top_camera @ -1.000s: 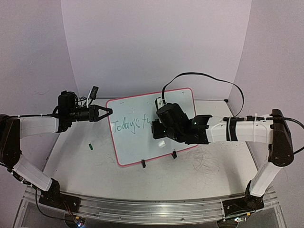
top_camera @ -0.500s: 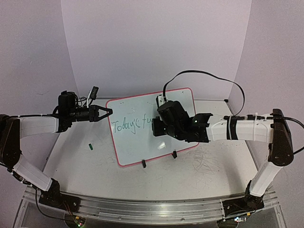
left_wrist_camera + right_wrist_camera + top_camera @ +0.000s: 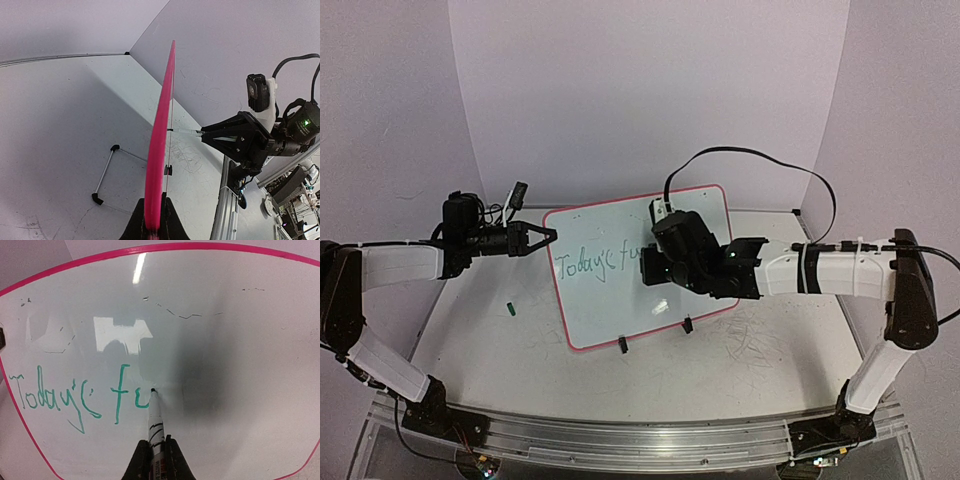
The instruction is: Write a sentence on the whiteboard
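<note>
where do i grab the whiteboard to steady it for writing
The thin left edge of the whiteboard, from the left, where the left gripper pinches it: it stands propped on its feet, the edge fits between jaws, leaving the face free for the pen.

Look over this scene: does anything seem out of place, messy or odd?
A small green object lies loose on the table, left of the whiteboard. Faint scribbles mark the table's right side.

Soft even overhead light, white glare patches on the whiteboard point(image 3: 240, 340), dark shadow beside the pen point(image 3: 155, 421), fisheye bending at wrist-view edges
</note>
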{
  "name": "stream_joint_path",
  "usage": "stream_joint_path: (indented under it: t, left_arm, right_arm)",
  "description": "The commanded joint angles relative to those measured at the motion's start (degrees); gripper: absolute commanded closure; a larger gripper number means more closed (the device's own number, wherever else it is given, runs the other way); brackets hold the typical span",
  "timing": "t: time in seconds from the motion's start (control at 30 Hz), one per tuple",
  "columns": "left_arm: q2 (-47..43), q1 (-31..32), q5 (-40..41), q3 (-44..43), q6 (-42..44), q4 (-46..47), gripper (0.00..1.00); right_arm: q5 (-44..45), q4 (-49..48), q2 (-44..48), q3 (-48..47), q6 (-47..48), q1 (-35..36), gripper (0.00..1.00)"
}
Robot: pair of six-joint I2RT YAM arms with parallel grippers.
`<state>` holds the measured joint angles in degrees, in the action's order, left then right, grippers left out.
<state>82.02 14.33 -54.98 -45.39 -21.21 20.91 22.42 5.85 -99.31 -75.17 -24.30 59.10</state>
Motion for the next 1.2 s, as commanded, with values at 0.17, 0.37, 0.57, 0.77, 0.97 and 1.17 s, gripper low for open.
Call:
stream_joint_path:
  t: [0.17, 0.37, 0.57, 0.77, 0.97, 1.17]
  left_arm:
    - [-0.4, 0.5, 2.9, -1.8, 2.6, -1.7, 1.00]
    - [-0.4, 0.6, 2.9, -1.8, 2.6, -1.8, 1.00]
    - [-0.5, 0.7, 2.9, -1.8, 2.6, -1.9, 1.00]
    - [-0.5, 0.7, 2.9, -1.9, 2.7, -1.9, 1.00]
    - [-0.7, 0.8, 2.9, -1.9, 2.8, -2.0, 1.00]
    - [-0.9, 0.9, 3.0, -1.7, 2.8, -2.1, 1.00]
  right_arm:
    - [-1.0, -0.3, 1.0, 2.5, -2.1, 0.2, 1.00]
    - [-1.3, -0.1, 1.5, 3.4, -2.7, 0.2, 1.00]
    - [0.4, 0.7, 2.7, 3.9, -3.0, 0.3, 1.00]
    - [-1.2, -1.8, 6.7, 5.1, -0.9, 0.2, 1.00]
    - [-7.0, -9.8, 9.0, 8.5, 0.9, -2.7, 1.00]
    - [-6.1, -10.2, 5.8, 4.2, 3.1, -2.8, 1.00]
